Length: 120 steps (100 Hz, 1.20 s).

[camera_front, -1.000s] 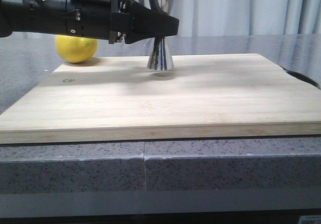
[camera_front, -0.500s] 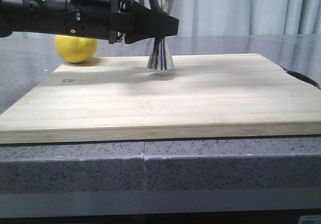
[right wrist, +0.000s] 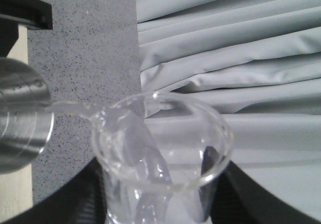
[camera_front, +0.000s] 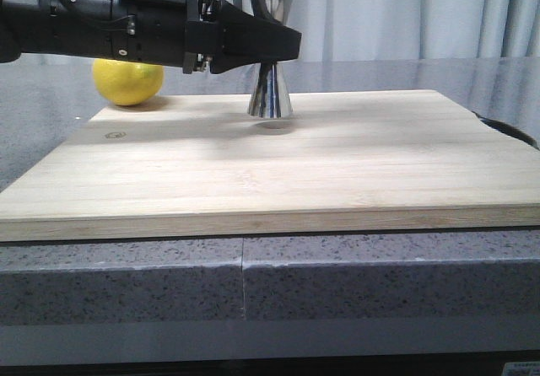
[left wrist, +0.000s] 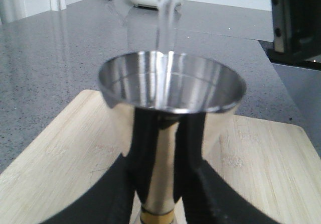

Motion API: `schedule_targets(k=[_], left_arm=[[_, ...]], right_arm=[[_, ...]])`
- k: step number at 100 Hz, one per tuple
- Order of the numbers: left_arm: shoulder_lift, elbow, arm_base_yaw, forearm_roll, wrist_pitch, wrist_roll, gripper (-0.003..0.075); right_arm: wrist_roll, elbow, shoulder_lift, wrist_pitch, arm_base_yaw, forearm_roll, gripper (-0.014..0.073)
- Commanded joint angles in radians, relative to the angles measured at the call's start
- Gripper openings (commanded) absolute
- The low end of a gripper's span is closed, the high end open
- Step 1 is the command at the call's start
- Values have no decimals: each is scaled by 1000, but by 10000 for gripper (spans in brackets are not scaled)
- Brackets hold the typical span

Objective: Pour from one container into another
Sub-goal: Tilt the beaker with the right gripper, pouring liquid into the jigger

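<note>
The steel jigger [left wrist: 170, 83] has a gold band at its waist, and my left gripper [left wrist: 163, 148] is shut on it just above that band. From the front its upper cup shows above the left gripper and its lower cone [camera_front: 270, 96] under it, with its base just above the wooden board [camera_front: 278, 165] and a shadow beneath. In the right wrist view my right gripper [right wrist: 160, 184] is shut on the clear glass beaker [right wrist: 160, 148], which is tipped with its lip toward the jigger [right wrist: 20, 116]. A clear stream of liquid [left wrist: 165, 18] falls into the jigger's upper cup.
A yellow lemon [camera_front: 126, 81] lies at the board's far left corner, behind the left arm. The board rests on a grey speckled counter [camera_front: 354, 283]. Pale curtains [camera_front: 422, 13] hang behind. A dark curved object [camera_front: 510, 131] sits by the board's right edge.
</note>
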Motion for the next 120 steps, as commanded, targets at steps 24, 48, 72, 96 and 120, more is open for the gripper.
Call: schedule_targets(k=[24,48,72,96,120], left_arm=[[-49,-30,-8,-86,115,-6,185],[-49,-30,-8,-86,115,-6,185],[-49,-30,-8,-86,115,-6,185],[-49,-30,-8,-86,115,-6,185],[-49,-30,-8,-86,115,-6,185]], right_arm=[[2,-42,-32,-19,-1,-50,273],[2,-42,-32,-19,-1,-67,273],[2,-42,-32,-19,-1,-80,273],[2,-42,-32,-19,-1,-123,273],[2,-42,-32,-19,-1,-168,273]])
